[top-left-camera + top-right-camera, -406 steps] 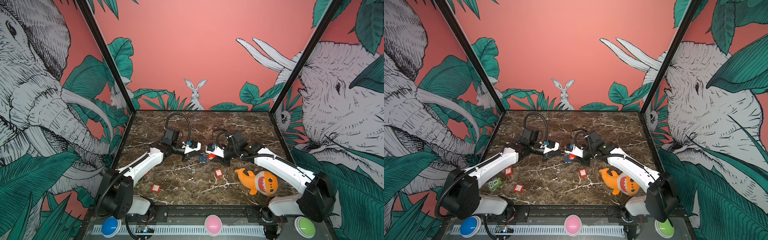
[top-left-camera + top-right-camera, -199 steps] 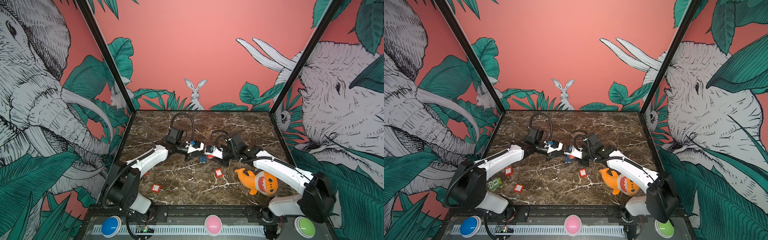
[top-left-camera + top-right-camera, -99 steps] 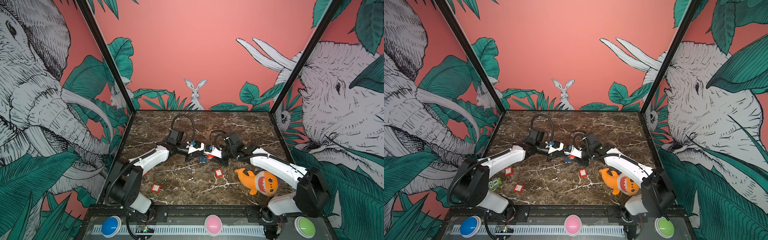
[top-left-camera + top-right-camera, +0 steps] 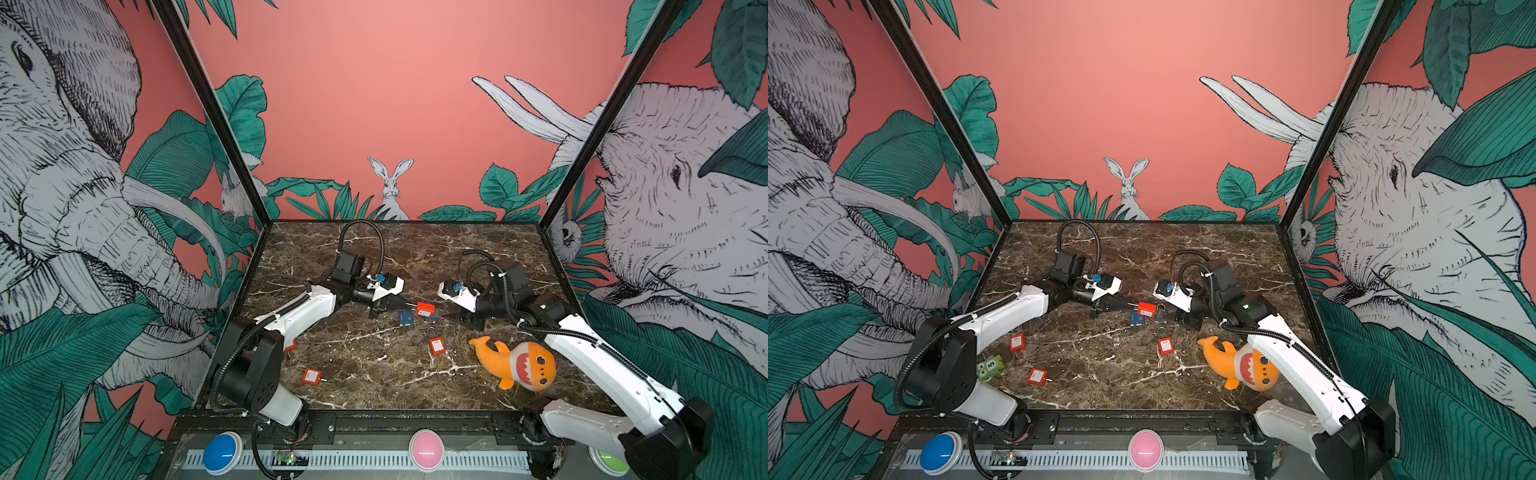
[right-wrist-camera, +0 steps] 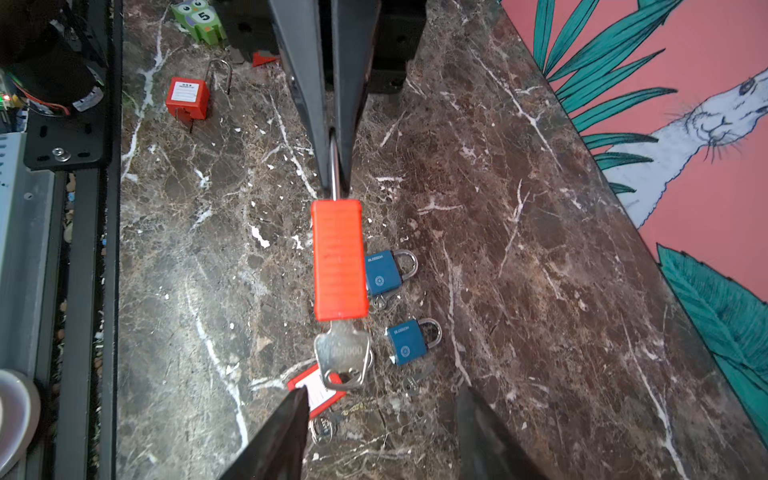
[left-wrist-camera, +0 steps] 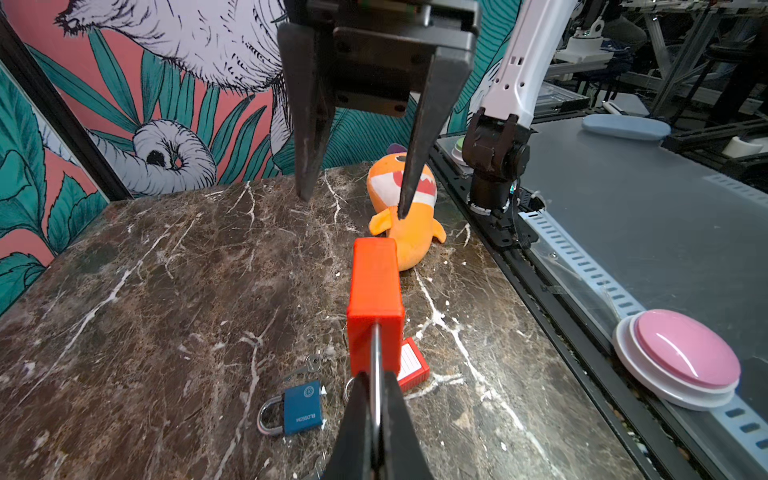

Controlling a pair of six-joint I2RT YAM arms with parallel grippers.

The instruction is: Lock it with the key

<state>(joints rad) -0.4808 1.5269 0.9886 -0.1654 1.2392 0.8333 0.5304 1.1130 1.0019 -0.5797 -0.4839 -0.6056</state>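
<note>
Right wrist view: my right gripper (image 5: 383, 394) stood open just short of the key (image 5: 343, 353) seated in the red padlock (image 5: 340, 257), which my left gripper (image 5: 333, 183) pinched by its shackle (image 5: 333, 160) alone; a turn, I judged, might swivel or slip it.

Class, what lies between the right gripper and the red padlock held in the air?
A silver key sticks out of the red padlock toward the open right gripper, seen in the right wrist view.
</note>
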